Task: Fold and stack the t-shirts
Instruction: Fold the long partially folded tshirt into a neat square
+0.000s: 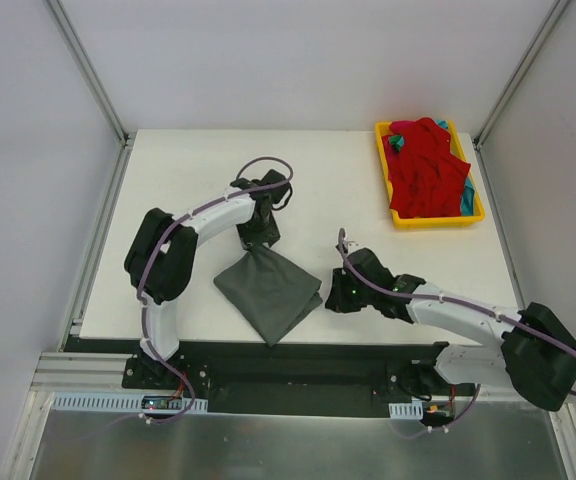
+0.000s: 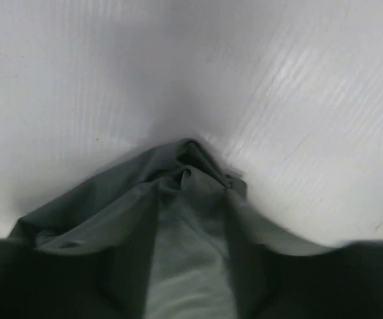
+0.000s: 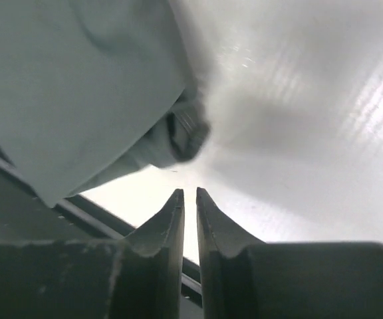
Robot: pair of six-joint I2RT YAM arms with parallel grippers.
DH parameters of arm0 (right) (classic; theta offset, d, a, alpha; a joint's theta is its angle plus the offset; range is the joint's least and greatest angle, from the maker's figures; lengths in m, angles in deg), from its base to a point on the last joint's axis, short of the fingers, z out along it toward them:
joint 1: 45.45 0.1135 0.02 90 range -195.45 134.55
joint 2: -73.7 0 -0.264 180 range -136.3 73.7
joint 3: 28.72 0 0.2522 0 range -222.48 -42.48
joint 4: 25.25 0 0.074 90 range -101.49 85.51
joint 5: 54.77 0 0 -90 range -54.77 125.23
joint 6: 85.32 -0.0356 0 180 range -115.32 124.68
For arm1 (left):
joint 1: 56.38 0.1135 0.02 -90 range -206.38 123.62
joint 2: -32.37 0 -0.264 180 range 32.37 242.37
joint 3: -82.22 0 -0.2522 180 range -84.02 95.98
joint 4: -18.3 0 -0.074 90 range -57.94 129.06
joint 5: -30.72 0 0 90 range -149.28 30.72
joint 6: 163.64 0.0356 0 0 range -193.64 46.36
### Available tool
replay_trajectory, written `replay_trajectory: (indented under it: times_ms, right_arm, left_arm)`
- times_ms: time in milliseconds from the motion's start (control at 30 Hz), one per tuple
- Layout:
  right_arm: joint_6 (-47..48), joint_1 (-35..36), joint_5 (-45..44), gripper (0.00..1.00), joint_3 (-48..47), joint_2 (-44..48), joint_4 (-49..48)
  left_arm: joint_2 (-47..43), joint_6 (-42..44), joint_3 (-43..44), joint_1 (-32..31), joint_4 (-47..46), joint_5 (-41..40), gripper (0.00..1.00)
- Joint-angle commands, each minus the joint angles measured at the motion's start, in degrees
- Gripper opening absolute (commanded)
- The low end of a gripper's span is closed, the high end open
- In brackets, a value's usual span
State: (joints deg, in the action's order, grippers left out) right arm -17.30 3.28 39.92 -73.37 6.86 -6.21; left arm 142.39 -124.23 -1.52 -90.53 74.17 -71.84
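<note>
Top view overhead; both wrist views close on grey t-shirt (image 1: 268, 295) (shared).

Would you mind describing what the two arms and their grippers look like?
Both the left arm and right arm have white tube-like links between bulky black joint housings, each with a purple cable looping along it. The left gripper and right gripper are black; the right's fingers taper to thin points.
</note>
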Motion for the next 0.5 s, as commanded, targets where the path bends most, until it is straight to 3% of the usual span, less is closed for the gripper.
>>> replay_trajectory:
  times_ms: [0, 67, 133, 200, 233, 300, 467]
  right_arm:
    - [0.79, -0.39, -6.42, 0.19, -3.37, -3.11, 5.61]
    - [1.76, -0.30, -7.93, 0.33, -6.88, -3.72, 9.99]
    - [2.29, -0.13, -7.94, 0.34, -9.26, -3.03, 12.29]
    - [2.55, -0.04, -5.93, 0.39, -9.88, -1.19, 11.78]
    - [2.64, 0.22, -5.31, 0.52, -9.89, 0.13, 10.90]
    - [2.55, 0.49, 0.56, 0.96, -9.80, 1.45, 9.15]
    - [-1.74, 3.64, 10.59, 0.96, -9.53, 1.03, -2.70]
  left_arm:
    - [0.38, 4.34, 4.68, 0.75, -0.10, -3.18, 0.71]
    - [-1.20, 6.46, 6.35, 0.75, -0.10, -3.00, 0.84]
    - [-4.27, 7.95, 6.62, 0.75, -0.10, -3.17, 0.99]
    - [-8.13, 9.19, 5.66, 0.75, -0.10, -3.96, 0.99]
    - [-10.50, 9.89, 4.79, 0.75, -0.01, -3.97, 0.99]
    - [-15.42, 10.33, 1.02, 0.75, -0.18, -3.35, 0.99]
    - [-26.76, 9.20, -11.89, 0.93, -2.11, 5.33, 0.99]
